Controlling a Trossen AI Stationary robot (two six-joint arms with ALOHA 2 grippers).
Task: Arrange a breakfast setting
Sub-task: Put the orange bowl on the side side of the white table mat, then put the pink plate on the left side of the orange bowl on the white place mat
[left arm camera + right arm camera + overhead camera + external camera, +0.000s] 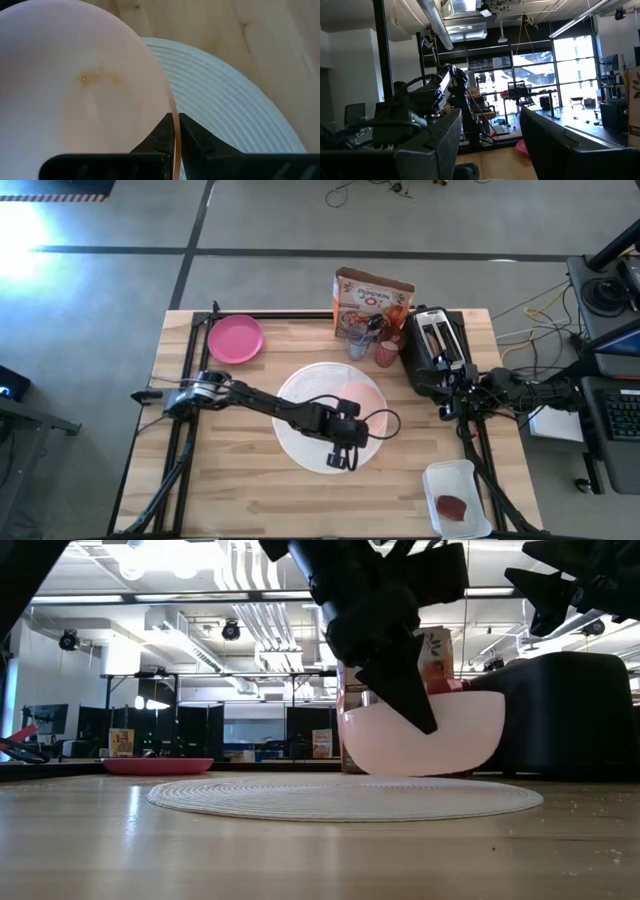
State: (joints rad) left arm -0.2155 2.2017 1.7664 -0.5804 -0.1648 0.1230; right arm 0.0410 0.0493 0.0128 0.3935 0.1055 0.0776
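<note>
Gripping peach bowl [75,90] rim, left tool [175,131] clamped, above white mat [300,395]; right tool [490,142] apart, idle beside the toaster [437,340].

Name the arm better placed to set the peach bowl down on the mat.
Left. Its hand is already shut on the peach bowl's rim, above the white mat. The right hand waits open by the toaster.
</note>
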